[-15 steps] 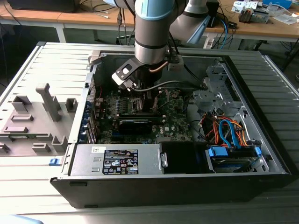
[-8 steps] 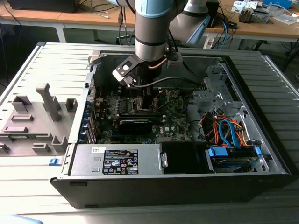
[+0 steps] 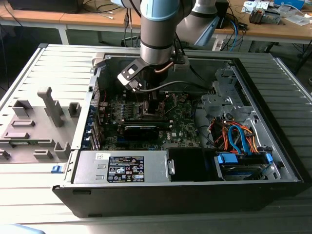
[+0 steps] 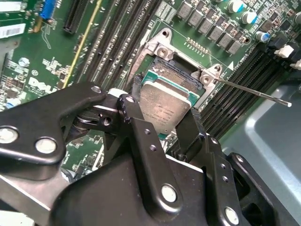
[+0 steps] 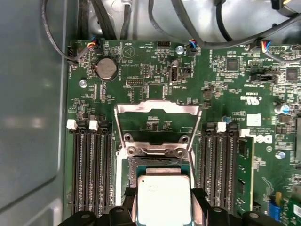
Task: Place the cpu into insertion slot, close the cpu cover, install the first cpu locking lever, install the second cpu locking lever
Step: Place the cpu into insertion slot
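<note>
Misalignment is what we worry about most. Starting at the exterior view's left, the grey parts tray [image 3: 29,126] lies outside the computer case [image 3: 73,161], well apart from the work, and poses no risk.

Toward the middle of that view the arm [image 3: 156,29] reaches down into the case, and the gripper [image 3: 148,103] hangs low over the green board [image 3: 183,122]. In the second wrist view the jaws are part open on the cpu [image 4: 162,101], pinching it by two opposite edges. The cpu sits just over the insertion slot [image 4: 175,71] and covers part of it. We cannot tell whether it touches the slot yet.

To us the chip looks slightly tilted and off-centre against the slot's rim. If it goes down skewed, it could ride up on the rim or press unevenly on the contacts beneath.

The fingers [image 4: 138,132] leave little room. In the first wrist view the memory slots [image 5: 91,165] run close on either side of the slot, so a sideways slip could knock a finger against them.

Just beyond the slot, the cpu cover [image 5: 157,108] is swung open. A jolt could drop it onto the chip or the jaws before the chip is seated.

The thin rod we take for a locking lever [image 4: 254,92] juts out beside the slot, near one finger. It could snag there.

At the exterior view's right, the blue and orange cables [image 3: 239,139] lie well apart.
</note>
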Action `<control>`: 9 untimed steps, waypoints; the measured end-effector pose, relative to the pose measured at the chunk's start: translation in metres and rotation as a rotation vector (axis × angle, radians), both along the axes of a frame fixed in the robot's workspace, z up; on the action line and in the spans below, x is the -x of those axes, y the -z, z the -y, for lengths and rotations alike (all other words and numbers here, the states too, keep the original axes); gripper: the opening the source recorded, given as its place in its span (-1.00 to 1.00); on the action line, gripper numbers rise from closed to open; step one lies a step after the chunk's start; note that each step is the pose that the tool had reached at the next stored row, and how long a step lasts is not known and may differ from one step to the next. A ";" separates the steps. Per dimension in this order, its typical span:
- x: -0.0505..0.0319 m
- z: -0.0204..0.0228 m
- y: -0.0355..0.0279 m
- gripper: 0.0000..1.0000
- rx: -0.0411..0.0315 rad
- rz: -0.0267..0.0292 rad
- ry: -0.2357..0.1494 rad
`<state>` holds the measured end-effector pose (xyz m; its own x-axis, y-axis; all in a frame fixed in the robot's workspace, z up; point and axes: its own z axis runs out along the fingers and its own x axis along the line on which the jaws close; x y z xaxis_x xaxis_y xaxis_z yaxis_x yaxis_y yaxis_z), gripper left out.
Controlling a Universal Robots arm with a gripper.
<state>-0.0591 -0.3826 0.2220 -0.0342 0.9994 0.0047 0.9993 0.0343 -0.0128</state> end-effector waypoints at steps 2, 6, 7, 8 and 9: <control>0.0002 -0.0018 0.0028 0.09 0.0000 0.0000 0.002; 0.0003 -0.0021 0.0107 0.09 0.0002 -0.0001 0.005; 0.0003 -0.0021 0.0123 0.09 0.0002 -0.0001 0.005; 0.0003 -0.0021 0.0135 0.09 0.0003 -0.0002 0.006; 0.0003 -0.0021 0.0149 0.09 0.0002 -0.0001 0.008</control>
